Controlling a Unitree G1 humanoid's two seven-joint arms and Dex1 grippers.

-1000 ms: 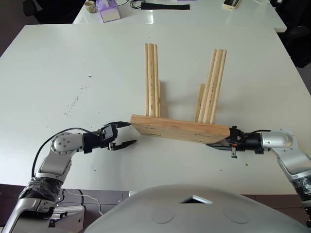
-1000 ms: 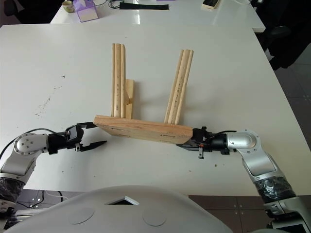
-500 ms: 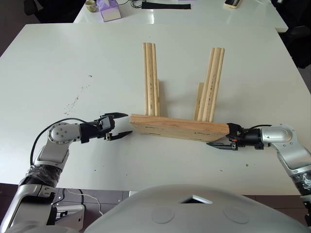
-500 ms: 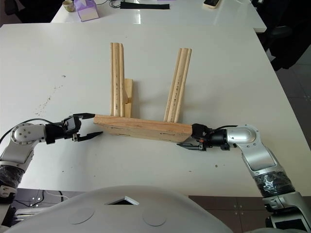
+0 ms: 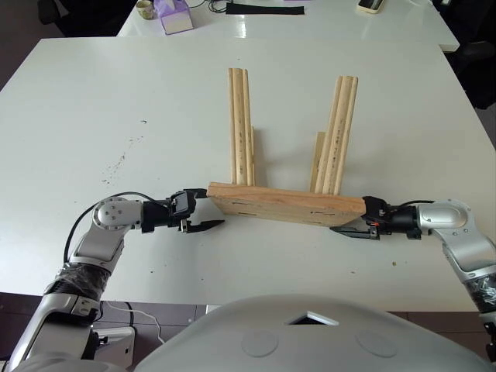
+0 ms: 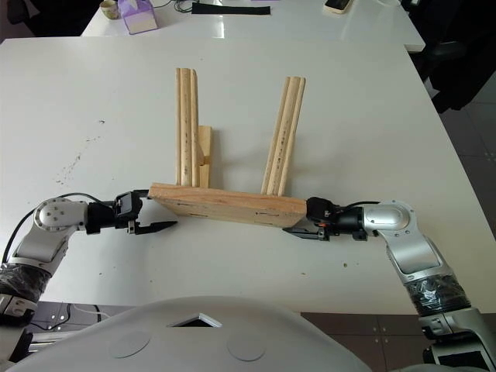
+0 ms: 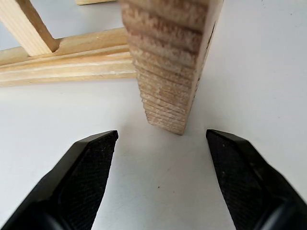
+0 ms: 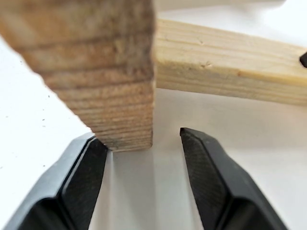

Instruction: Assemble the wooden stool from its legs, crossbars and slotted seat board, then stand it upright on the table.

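Observation:
The wooden stool lies on its side on the white table (image 5: 93, 93). Its seat board (image 5: 287, 205) stands on its long edge near the front. Two pairs of legs (image 5: 242, 128) (image 5: 339, 136) run away from it, with short crossbars (image 5: 318, 163) between them. My left gripper (image 5: 208, 211) is open and straddles the board's left end; in the left wrist view its fingers (image 7: 91, 163) sit either side of the end grain (image 7: 168, 62). My right gripper (image 5: 353, 223) is open around the board's right end (image 8: 96, 72), one finger (image 8: 86, 172) touching it.
Small dark specks (image 5: 116, 164) mark the table left of the stool. On a second table behind are a purple tissue box (image 5: 174, 15), a cup (image 5: 143, 9) and a black flat item (image 5: 263, 9). The table's front edge lies just below both arms.
My left gripper has slid right along the table until its fingers straddle the board's left end. The seat board has barely moved. The right gripper has shifted only slightly.

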